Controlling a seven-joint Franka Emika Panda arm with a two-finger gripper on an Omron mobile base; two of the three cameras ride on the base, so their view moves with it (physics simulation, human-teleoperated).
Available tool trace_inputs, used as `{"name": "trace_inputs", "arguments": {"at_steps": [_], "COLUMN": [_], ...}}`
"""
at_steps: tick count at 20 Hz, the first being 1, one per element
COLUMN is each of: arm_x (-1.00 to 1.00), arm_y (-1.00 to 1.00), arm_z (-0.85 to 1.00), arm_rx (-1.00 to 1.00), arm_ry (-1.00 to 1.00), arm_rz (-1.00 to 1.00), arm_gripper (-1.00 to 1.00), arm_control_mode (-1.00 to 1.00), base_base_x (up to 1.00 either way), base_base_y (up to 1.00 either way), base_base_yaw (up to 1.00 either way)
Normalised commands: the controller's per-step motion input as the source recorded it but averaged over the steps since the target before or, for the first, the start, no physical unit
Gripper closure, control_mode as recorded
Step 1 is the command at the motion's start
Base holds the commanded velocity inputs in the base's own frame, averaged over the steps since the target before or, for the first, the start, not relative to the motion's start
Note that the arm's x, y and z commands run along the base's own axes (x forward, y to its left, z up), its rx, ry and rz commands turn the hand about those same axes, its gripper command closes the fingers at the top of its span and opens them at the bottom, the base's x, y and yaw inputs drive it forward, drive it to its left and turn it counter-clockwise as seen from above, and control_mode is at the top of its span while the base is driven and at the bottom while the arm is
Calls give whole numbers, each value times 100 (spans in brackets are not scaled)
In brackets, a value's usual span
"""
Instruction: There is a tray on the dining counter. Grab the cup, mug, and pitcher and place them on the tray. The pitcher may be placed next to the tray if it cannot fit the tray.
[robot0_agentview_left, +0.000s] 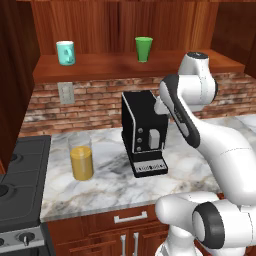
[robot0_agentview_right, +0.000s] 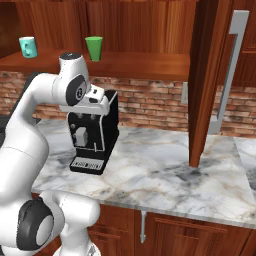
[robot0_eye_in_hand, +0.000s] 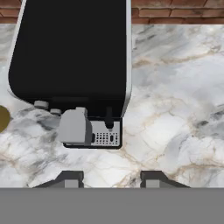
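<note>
The green cup (robot0_agentview_left: 144, 48) (robot0_agentview_right: 93, 48) and the teal mug (robot0_agentview_left: 65, 52) (robot0_agentview_right: 28, 46) stand apart on a wooden wall shelf, the mug to the left. On the marble worktop below, left of a coffee machine, stands the glass pitcher (robot0_agentview_left: 81, 159) of orange liquid; a sliver of the pitcher (robot0_eye_in_hand: 2, 118) shows at the hand view's left edge. My gripper (robot0_eye_in_hand: 111, 179) hovers over the coffee machine's front, pointing down, open with nothing between its fingers. The tray and the dining counter are out of view.
A black coffee machine (robot0_agentview_left: 144, 132) (robot0_agentview_right: 92, 135) (robot0_eye_in_hand: 70, 52) sits on the worktop under my hand. A stove (robot0_agentview_left: 20, 185) borders the counter on the left. A tall wooden cabinet panel (robot0_agentview_right: 205, 85) with a grey handle rises at the right. A brick wall backs the counter.
</note>
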Motion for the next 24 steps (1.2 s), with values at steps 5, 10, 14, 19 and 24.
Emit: {"name": "trace_inputs", "arguments": {"at_steps": [5, 10, 14, 19, 24], "arm_x": [0, -30, -26, -9, -13], "arm_y": [0, 0, 8, 3, 0], "arm_z": [7, 38, 56, 61, 44], "arm_rx": [0, 1, 0, 4, 18], "arm_ry": [0, -2, -8, -9, -14], "arm_rz": [-5, -15, -23, -27, -26], "arm_gripper": [-100, -100, -100, -100, -100], "arm_control_mode": [-100, -100, -100, -100, -100], "base_base_x": [0, 0, 0, 0, 0], "base_base_y": [0, 0, 0, 0, 0], "base_base_yaw": [0, 0, 0, 0, 0]}}
